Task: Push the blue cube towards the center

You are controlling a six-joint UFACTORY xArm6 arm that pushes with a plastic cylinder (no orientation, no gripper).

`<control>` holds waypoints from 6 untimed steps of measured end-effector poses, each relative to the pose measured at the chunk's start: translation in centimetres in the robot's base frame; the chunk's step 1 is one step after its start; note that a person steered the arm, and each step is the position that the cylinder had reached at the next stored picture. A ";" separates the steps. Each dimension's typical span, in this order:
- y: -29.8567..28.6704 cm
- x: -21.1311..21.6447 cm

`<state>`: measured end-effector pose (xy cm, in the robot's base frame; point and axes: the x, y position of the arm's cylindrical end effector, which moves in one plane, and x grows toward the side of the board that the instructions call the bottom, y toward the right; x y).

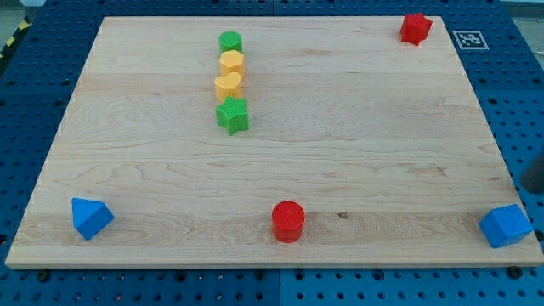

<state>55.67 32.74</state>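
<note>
The blue cube (pixel 506 225) sits at the board's bottom right corner, at the edge of the wooden board (pixel 357 153). My rod shows only as a dark blurred shape at the view's right edge. Its tip (pixel 534 189) is off the board, just above and to the right of the blue cube, and seems apart from it.
A blue triangular block (pixel 90 218) lies at the bottom left. A red cylinder (pixel 288 221) is at bottom centre. A column at upper left holds a green cylinder (pixel 229 41), yellow hexagon (pixel 231 62), yellow heart (pixel 227 85) and green star (pixel 232 115). A red star (pixel 416 27) is top right.
</note>
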 end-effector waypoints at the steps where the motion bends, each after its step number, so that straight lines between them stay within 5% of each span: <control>1: 1.2 4.4; 6: -4.2 6.0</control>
<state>61.65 28.51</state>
